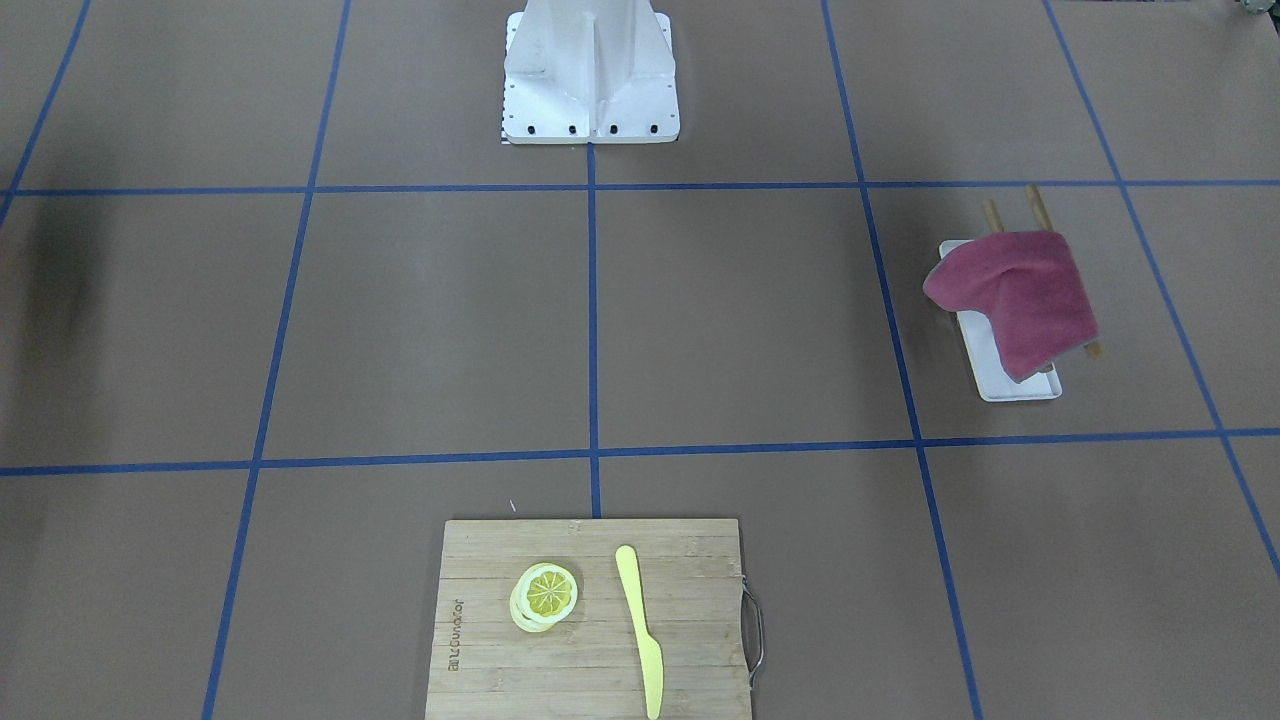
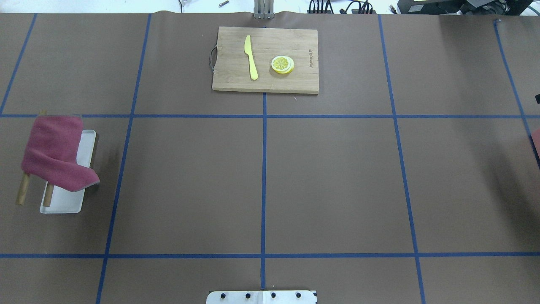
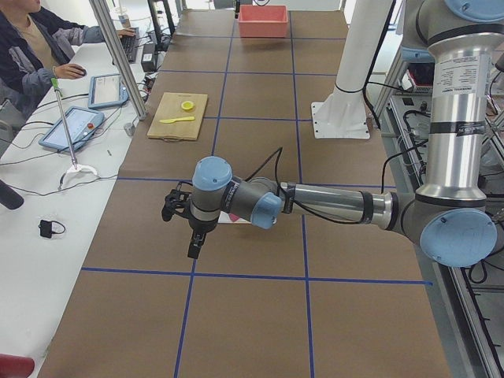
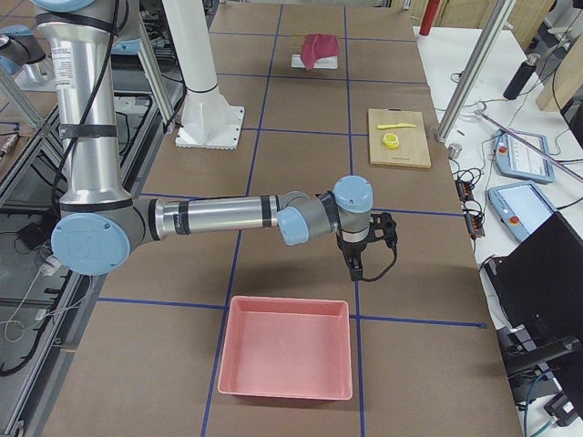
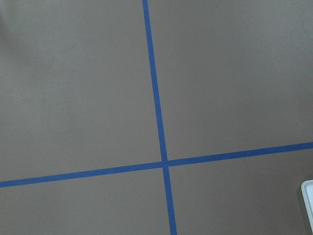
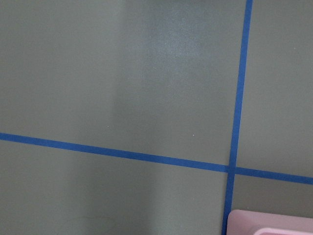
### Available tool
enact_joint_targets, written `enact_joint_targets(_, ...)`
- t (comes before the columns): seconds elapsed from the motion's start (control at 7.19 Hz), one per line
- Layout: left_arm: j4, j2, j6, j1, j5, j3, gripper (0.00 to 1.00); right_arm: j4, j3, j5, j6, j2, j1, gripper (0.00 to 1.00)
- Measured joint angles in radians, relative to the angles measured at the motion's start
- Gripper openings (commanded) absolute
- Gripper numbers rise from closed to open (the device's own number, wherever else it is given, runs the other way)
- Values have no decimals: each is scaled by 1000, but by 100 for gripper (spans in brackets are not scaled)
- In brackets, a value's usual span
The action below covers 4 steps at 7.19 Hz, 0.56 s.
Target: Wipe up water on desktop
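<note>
Brown taped surface [image 2: 337,177], long axis left-to-right before my robot: one. One red cloth [image 2: 55,156], one tray [image 2: 63,202]. Left claw [image 3: 176,206], right claw [image 4: 383,228]: grip state I cannot tell.

Lighting: bright, even, diffuse from above.
You get one soft dark shadow on the desktop [image 1: 740,310] (front view, left edge); faint sheen in the right wrist view; focus sharp.

Matte brown counter [image 2: 337,177] gridded with blue tape; crimson cloth [image 2: 55,156]; white tray [image 2: 63,202]; pale bamboo board [image 2: 236,80]; yellow knife [image 2: 250,57] and lemon slices [image 2: 282,64]; pink bin [image 4: 284,350]
</note>
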Motion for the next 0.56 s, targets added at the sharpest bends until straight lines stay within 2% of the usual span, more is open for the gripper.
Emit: enact_joint_targets(0.56, -16, -1, -10, 1, -10, -8, 98, 0, 1, -4, 6, -7, -1, 100)
